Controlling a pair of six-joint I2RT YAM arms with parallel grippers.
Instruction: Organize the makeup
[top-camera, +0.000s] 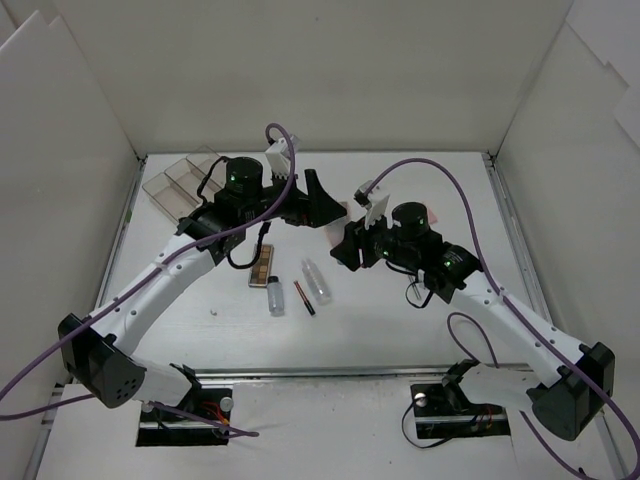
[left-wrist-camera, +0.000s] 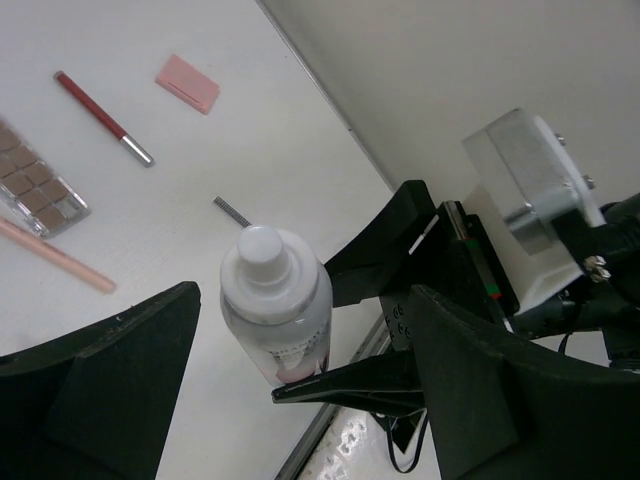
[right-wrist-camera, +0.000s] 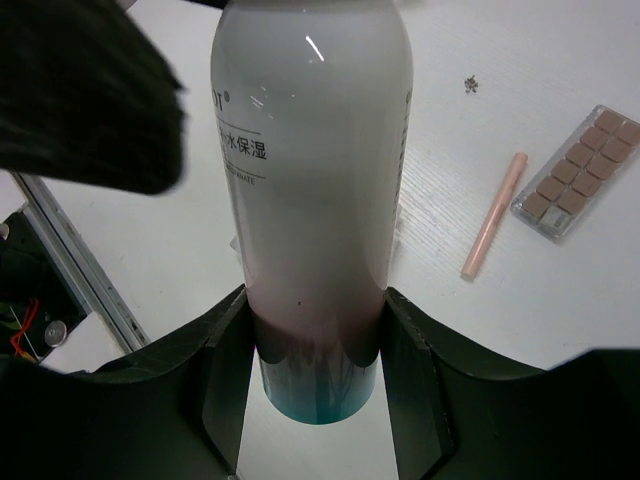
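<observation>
Fingers (right-wrist-camera: 225, 375) of the right gripper (right-wrist-camera: 318, 330) pinch the white-pink-teal bottle (right-wrist-camera: 315, 150) near its teal base, held above the table (right-wrist-camera: 560, 330). Its long axis points away toward the left gripper (left-wrist-camera: 300, 300), whose jaws stand spread either side of the capped end, not touching; closing there looks next.

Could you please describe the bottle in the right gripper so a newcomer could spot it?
Look at the middle of the table. The right gripper clamps a bottle there: white fading to pink and teal, unlike the clear bottles lying nearby.
</observation>
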